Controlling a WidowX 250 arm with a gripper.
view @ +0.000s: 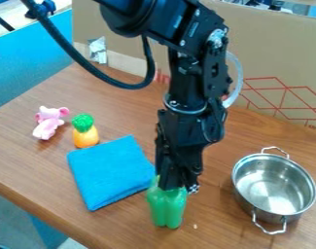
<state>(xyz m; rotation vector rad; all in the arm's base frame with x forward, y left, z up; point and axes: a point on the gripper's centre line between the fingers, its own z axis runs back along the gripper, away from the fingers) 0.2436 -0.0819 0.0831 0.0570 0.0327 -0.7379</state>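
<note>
The black gripper (171,186) hangs down over the front middle of the table, its fingers around the top of a green pepper-like object (166,208). That object is upright, its lower end at the wood surface; whether it touches the table I cannot tell. Just left of the gripper lies a folded blue cloth (111,172). Behind the cloth is a toy pineapple (85,132), orange with a green top, and a pink plush toy (49,122) lies to its left. A steel pot (273,187) with two handles stands to the right.
The wooden table (121,116) has its front edge running from the left to the lower middle. A cardboard panel (277,63) rises along the back, with a small silvery piece (97,50) near its left part. A black cable loops at the upper left.
</note>
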